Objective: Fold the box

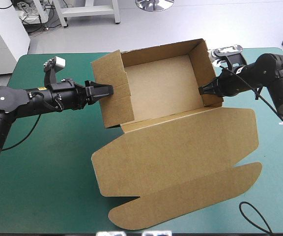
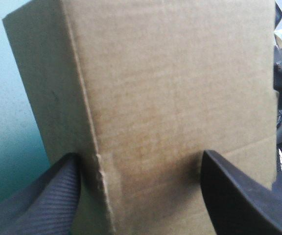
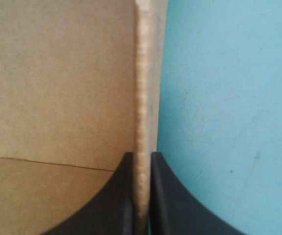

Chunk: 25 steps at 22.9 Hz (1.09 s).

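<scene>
The brown box [image 1: 158, 88] stands as an open tray at the middle back of the table, walls raised. Its lid [image 1: 181, 147] lies flat toward the front edge. My left gripper [image 1: 104, 91] is against the outside of the left wall [image 1: 113, 93]. In the left wrist view the left gripper [image 2: 140, 161] is open, the fingers [image 2: 48, 196] wide apart, and that wall [image 2: 170, 88] fills the view just ahead of them. My right gripper [image 1: 202, 90] is shut on the right wall's [image 1: 205, 73] top edge, with the board's edge [image 3: 142, 98] pinched in the right gripper [image 3: 142, 155].
The teal-green cover [image 1: 43, 162] is bare on the left and front left. The lid's rounded front flap [image 1: 190, 196] reaches close to the table's front edge. A strip of cover [image 3: 229, 122] shows outside the right wall.
</scene>
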Motion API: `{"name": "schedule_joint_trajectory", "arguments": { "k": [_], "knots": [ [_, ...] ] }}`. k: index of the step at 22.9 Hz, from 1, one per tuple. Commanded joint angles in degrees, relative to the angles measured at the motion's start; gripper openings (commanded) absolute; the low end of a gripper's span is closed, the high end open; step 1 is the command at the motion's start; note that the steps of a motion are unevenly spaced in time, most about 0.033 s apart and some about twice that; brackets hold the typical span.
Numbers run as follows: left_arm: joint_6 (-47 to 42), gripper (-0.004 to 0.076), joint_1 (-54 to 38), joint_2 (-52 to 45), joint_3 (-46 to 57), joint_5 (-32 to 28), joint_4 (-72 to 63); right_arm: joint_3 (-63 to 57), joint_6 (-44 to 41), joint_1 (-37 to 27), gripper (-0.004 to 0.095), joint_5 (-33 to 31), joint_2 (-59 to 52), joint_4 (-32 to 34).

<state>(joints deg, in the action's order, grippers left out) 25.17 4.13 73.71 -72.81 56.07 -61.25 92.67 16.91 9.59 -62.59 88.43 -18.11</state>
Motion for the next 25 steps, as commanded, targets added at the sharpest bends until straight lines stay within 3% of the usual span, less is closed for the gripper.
{"name": "schedule_joint_trajectory", "arguments": {
  "k": [1, 4, 7, 11, 16, 25],
  "knots": [
    [-5.92, 0.0493, 3.18, -1.61, -4.12, -2.16, 4.48, 1.42, 0.31, -0.11, -0.0012, 2.32, -2.32, -2.31],
    [-18.09, 0.0493, 9.78, -1.61, -7.09, -4.58, 20.68, 1.42, 0.32, -0.11, -0.0011, 2.32, -2.32, -2.31],
    [-37.02, 0.0493, 20.12, -1.51, -8.3, -8.82, 39.35, 1.42, 0.32, -0.11, -0.0012, 2.42, -2.32, -2.31],
    [-56.1, 0.0493, 29.29, -0.01, -8.3, -8.82, 58.71, 1.42, -0.15, 0.01, -0.0011, 2.54, -2.32, -3.56],
    [-65.26, 0.0493, 34.21, 2.19, -8.3, -8.72, 67.87, 1.42, -0.99, 2.39, -0.0011, 3.49, -2.32, -2.43],
    [-65.52, 0.0493, 34.16, 3.15, -8.3, -8.34, 70.68, 1.5, -4.39, 6.06, -0.0011, 5.62, -2.91, 1.13]
  ]
}}
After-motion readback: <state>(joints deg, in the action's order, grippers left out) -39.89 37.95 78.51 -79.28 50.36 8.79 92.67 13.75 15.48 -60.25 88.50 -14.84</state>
